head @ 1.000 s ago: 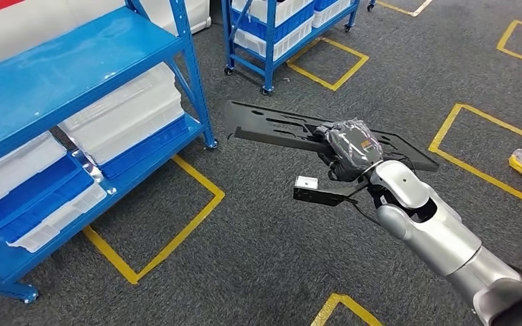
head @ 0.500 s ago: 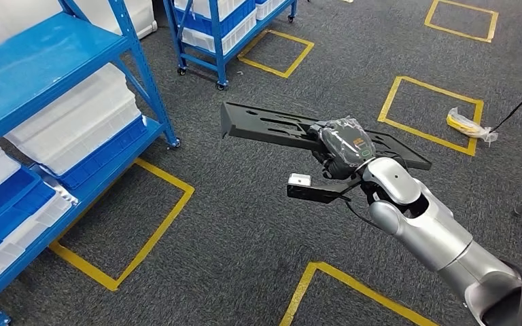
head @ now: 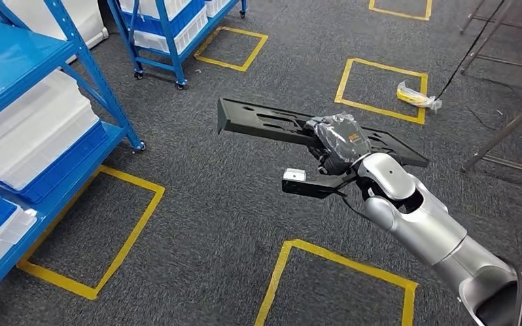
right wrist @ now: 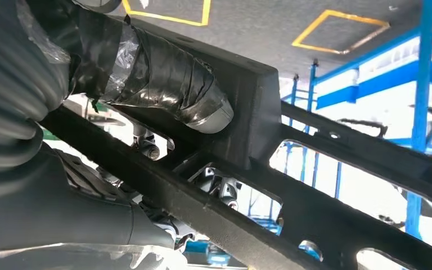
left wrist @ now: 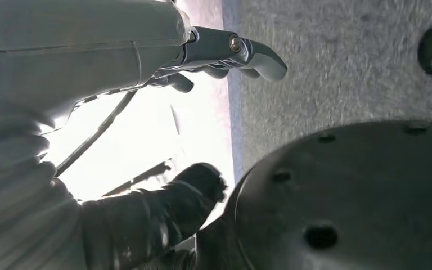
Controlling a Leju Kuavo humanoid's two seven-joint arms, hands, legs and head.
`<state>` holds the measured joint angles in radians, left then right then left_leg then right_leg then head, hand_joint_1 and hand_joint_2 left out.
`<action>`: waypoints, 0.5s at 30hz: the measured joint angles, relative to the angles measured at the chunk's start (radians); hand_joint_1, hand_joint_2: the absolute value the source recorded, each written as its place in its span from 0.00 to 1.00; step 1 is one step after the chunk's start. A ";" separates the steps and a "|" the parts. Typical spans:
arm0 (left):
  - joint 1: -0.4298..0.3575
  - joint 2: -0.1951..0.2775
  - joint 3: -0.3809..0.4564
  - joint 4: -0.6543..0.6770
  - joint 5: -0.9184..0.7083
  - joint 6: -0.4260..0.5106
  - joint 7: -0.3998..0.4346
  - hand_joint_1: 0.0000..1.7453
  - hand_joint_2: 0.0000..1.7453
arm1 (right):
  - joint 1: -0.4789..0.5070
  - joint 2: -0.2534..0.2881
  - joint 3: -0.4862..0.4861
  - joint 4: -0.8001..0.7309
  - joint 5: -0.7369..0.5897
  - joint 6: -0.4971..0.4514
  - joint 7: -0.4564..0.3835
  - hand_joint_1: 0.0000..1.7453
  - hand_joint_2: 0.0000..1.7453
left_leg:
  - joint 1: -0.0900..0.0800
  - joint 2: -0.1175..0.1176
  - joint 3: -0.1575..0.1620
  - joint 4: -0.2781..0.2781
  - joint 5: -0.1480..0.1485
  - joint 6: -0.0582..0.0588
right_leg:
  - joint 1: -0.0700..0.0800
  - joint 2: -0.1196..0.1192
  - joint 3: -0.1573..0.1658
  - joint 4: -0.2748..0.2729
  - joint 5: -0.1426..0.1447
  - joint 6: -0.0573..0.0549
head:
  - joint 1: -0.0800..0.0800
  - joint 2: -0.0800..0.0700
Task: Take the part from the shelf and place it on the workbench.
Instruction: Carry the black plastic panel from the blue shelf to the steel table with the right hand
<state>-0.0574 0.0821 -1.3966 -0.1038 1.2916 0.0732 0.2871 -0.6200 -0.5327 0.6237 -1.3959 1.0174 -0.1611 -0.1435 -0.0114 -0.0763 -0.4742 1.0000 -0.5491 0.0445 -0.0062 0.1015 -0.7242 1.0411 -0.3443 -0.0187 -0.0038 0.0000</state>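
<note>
A long, flat black part [head: 292, 125], a rigid plate of matte plastic or metal with slotted cut-outs and a turned-down lip at one end, is carried in the air above the grey carpeted floor [head: 211, 204], off the shelf and not yet on any table. The right hand [head: 340, 144], wrapped in dark glossy film, grips it near the middle of its length, fingers closed over the top face and thumb under it, so the plate sticks out to both sides of the hand with its long axis running crosswise in front of the robot, roughly level. The right wrist view shows the plate's underside close up, with thick ribs and oblong openings. The left hand [left wrist: 163, 214] hangs low near the floor with fingers apart, holding nothing, so the right arm alone bears the part. Yellow tape squares [head: 380, 85] mark the carpet. The blue steel shelf [head: 75, 61], loaded with white and blue plastic trays, stands off to the left, well apart from the part.
</note>
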 joint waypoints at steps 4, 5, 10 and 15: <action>-0.003 -0.003 0.001 0.000 0.002 0.001 -0.003 0.00 1.00 | -0.002 -0.006 0.004 0.001 -0.001 0.000 0.000 1.00 1.00 | 0.007 0.053 -0.005 -0.039 0.044 0.010 | 0.001 -0.030 -0.027 0.032 -0.024 0.019 | 0.001 0.000; -0.002 -0.003 0.001 0.000 0.002 0.001 -0.003 0.00 1.00 | -0.004 -0.008 0.005 0.002 -0.001 0.000 0.000 1.00 1.00 | 0.007 0.068 -0.011 -0.043 0.054 0.012 | -0.002 -0.060 -0.050 0.090 -0.066 0.021 | 0.001 0.000; 0.005 -0.005 0.000 0.000 0.002 0.003 -0.009 0.00 1.00 | -0.001 -0.008 0.018 0.008 -0.001 0.001 0.002 1.00 1.00 | 0.011 0.140 -0.054 -0.028 0.072 0.004 | -0.026 -0.109 -0.033 0.205 -0.143 0.049 | 0.001 0.000; 0.001 -0.004 0.001 0.000 0.005 0.009 -0.014 0.00 1.00 | -0.004 -0.008 0.022 0.009 -0.001 0.001 0.006 1.00 1.00 | 0.009 0.188 -0.072 0.004 0.063 -0.027 | -0.016 -0.150 0.101 0.010 -0.117 0.033 | 0.001 0.000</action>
<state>-0.0563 0.0786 -1.3958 -0.1033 1.2963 0.0818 0.2729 -0.6236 -0.5406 0.6460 -1.3871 1.0166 -0.1604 -0.1372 -0.0023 0.1114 -0.5465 1.0040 -0.4865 0.0173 -0.0221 -0.0487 -0.6236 1.0515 -0.4610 0.0147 -0.0030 0.0000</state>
